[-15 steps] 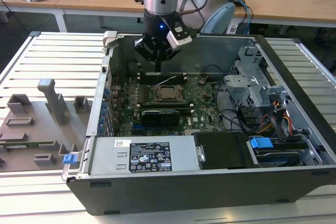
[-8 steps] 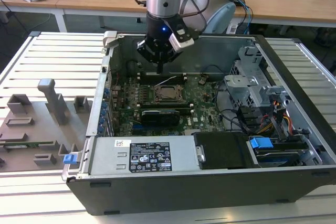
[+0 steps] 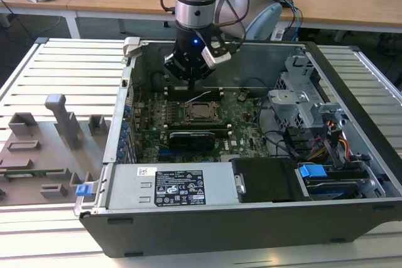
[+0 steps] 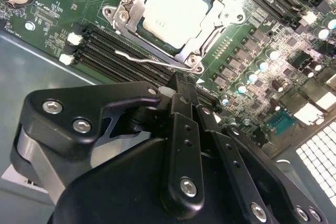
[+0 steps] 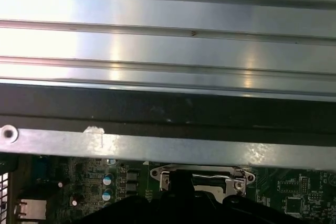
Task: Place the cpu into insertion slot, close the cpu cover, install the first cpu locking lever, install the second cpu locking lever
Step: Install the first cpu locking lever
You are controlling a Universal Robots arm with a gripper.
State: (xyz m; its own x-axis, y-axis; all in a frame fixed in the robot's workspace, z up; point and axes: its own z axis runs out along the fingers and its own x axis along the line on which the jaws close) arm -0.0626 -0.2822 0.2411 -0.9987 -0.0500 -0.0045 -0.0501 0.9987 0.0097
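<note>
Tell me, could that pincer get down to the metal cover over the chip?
Probably yes: the pincer hangs just beside the cpu cover, which is closed over the cpu, with nothing between them.

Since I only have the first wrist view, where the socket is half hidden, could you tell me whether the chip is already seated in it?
Observer: Yes. In the second wrist view the chip lies flat in the socket, with its pale metal top showing.
Operator: Thank you. Is the cover down over it?
Observer: The cover lies down around the chip, which shows through its square window.
Operator: And where is the gripper relative to all that?
Observer: In the exterior view the gripper hangs above the board, beyond the socket on the side of the far wall of the case.
</note>
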